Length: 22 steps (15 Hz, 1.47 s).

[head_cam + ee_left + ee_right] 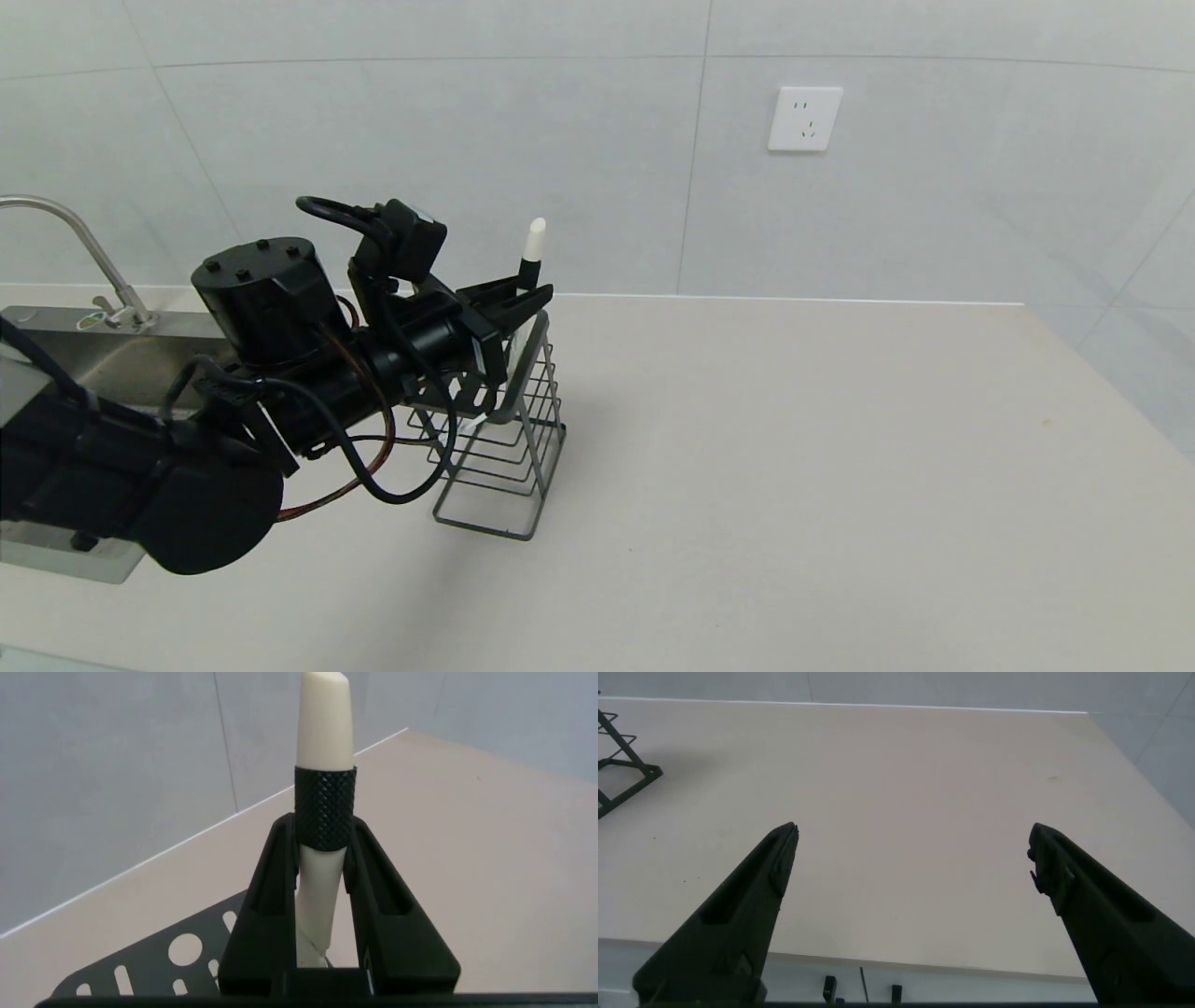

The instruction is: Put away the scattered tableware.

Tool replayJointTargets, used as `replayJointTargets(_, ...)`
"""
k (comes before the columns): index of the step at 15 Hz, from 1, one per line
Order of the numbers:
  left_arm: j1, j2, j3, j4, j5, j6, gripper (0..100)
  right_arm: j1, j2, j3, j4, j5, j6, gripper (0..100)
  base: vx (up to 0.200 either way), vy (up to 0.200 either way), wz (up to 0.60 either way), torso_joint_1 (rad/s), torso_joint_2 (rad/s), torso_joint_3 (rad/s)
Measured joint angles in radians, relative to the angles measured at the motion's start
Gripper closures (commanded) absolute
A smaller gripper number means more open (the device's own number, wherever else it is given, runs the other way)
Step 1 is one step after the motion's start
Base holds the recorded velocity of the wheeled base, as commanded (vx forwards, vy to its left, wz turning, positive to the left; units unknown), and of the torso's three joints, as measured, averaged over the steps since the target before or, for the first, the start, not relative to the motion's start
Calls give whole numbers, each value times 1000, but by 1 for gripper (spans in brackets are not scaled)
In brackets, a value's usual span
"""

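My left gripper [523, 297] is shut on an upright utensil handle [533, 245], cream-white with a black knurled band, directly above the top of a grey wire cutlery rack [509, 439] on the beige counter. In the left wrist view the handle [325, 775] stands between my two black fingers [266, 905], with the rack's perforated metal plate [159, 961] below. The utensil's lower end is hidden by the gripper. My right gripper [910, 891] hangs open over bare counter, nothing between its fingers; a corner of the rack [621, 761] lies far off.
A steel sink [112, 359] with a curved tap [84, 247] sits at the counter's left end. A wall socket [804, 119] is on the tiled wall behind. The counter [794, 448] stretches bare to the right of the rack.
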Motion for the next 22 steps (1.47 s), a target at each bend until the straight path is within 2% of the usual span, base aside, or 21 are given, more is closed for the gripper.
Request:
replayJointTargets(6,-4,13,0,-3,13,0,100,0,0,0,0,0,0,0,0,0,0,0,0,0)
replayJointTargets(7,-6,17,0,-3,16,0,0,0,0,0,0,0,0,0,0,0,0,0,0,0)
replayJointTargets(22,-9,27,-10,-37,17,-3,0,0,0,0,0,0,0,0,0,0,0,0,0,0)
